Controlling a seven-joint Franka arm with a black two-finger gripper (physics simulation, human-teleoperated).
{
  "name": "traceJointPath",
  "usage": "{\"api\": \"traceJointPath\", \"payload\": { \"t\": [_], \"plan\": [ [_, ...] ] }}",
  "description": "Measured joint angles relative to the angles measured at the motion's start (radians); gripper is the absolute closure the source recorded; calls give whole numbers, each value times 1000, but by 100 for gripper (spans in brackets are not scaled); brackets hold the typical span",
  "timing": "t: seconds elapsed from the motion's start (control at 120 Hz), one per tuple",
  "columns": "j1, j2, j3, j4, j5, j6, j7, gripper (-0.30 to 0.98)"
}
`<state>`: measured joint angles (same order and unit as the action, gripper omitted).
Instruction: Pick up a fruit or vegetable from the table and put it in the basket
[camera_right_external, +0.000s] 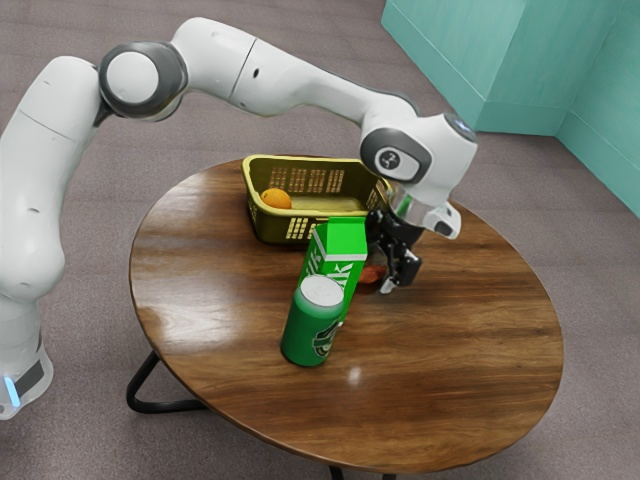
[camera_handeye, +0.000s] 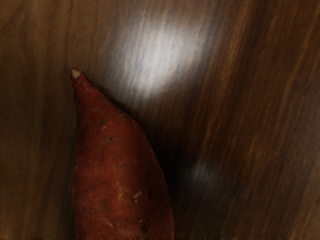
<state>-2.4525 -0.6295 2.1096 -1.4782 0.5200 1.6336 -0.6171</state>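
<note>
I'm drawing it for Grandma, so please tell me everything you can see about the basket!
The basket is olive-yellow, looks like plastic, and has holes in its walls and a thick rim around its open top. It stands upright on the wooden table. An orange rests inside, toward the exterior view's left. The milk carton and the arm hide parts of it.

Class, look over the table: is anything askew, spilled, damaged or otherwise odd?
Nothing stands out. The milk carton and green can stand upright, the orange sits inside the upright basket, and the sweet potato looks whole. No spill is visible.
</note>
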Motion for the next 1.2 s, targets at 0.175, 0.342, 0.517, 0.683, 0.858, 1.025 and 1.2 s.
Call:
{"api": "traceJointPath", "payload": {
  "t": [0.175,0.342,0.517,0.683,0.858,1.025,1.2],
  "plan": [
    [11,0,0,-3,0,0,-7,0],
    [11,-2,1,-6,1,0,-12,0],
    [12,-2,4,-11,1,0,-16,0],
    [12,-2,8,-13,2,0,-18,6],
    [13,-2,10,-13,2,-1,-21,18],
    [16,-2,11,-13,2,-1,-22,31],
    [15,-4,12,-15,3,-2,-22,37]
  ]
}}
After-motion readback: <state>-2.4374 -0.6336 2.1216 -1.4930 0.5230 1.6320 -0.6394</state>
